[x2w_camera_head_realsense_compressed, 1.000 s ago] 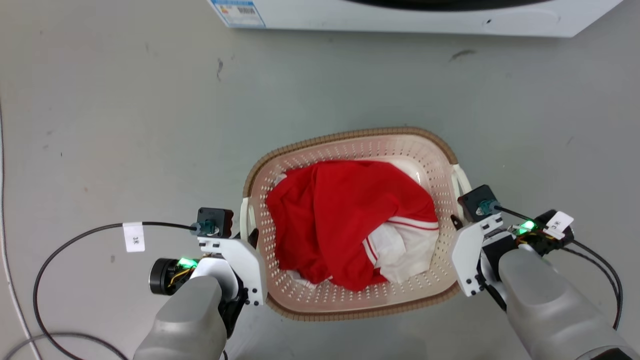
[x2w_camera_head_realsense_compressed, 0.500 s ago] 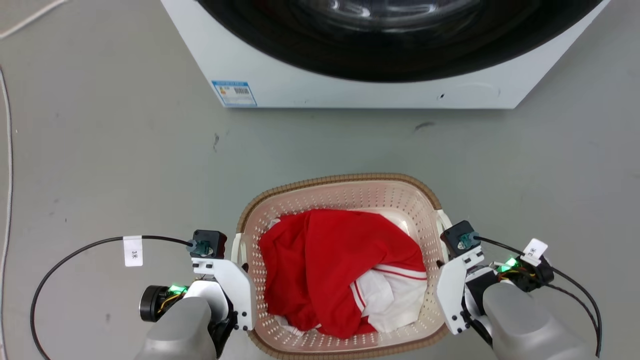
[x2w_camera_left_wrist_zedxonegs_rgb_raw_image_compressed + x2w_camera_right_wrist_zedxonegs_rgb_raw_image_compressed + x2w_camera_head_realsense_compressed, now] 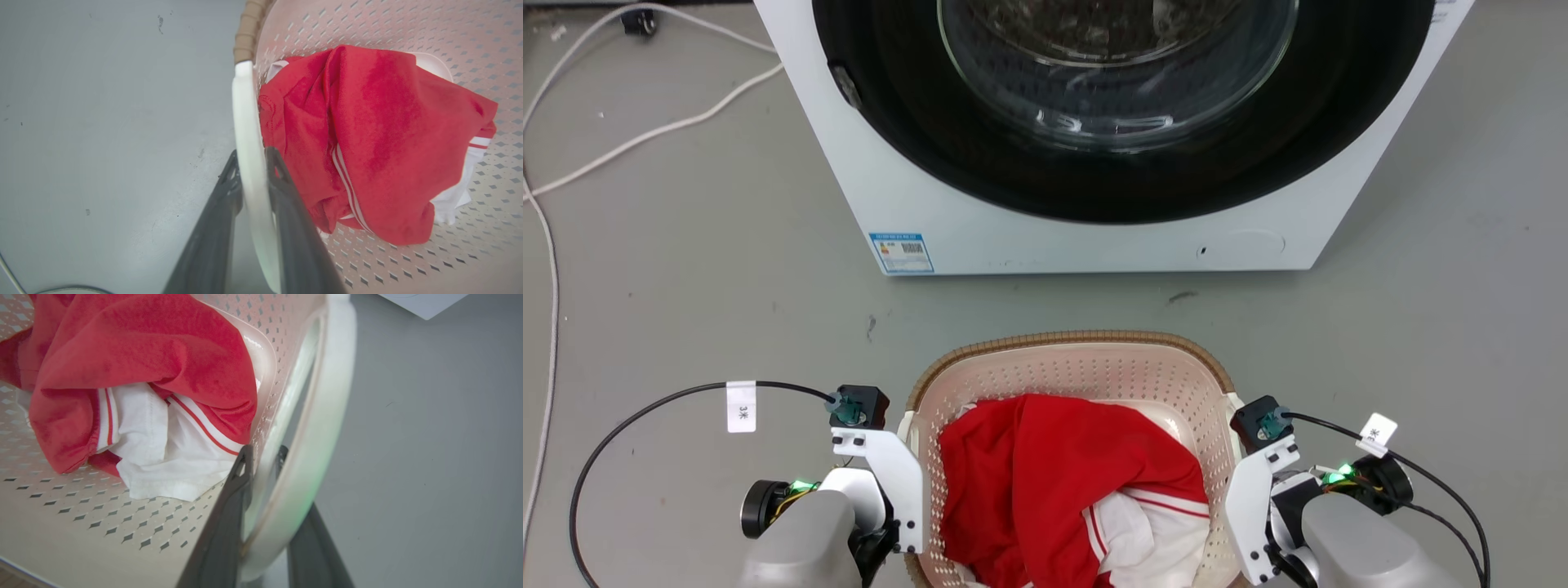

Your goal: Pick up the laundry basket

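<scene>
At the far left of the floor a white cable lies in the head view, which a second ago showed less of it there. The whole picture has shifted, so the camera has moved. The left gripper keeps the hold it had then: its jaws are clenched on the white left handle of the laundry basket, one dark finger on each side of the band. The basket sits low in the head view, its near end cut off by the bottom edge, where earlier its whole outline showed. The strip of floor between its far rim and the washing machine looks narrower than before. Whether its base is off the floor cannot be told. The washer's dark door ring and glass now show, where a second ago less of them did. The red garment and the white one lie heaped in the basket as before. The right gripper is also unchanged: its jaws are clamped on the basket's right side, one finger inside the perforated wall, the other under the right handle.
</scene>
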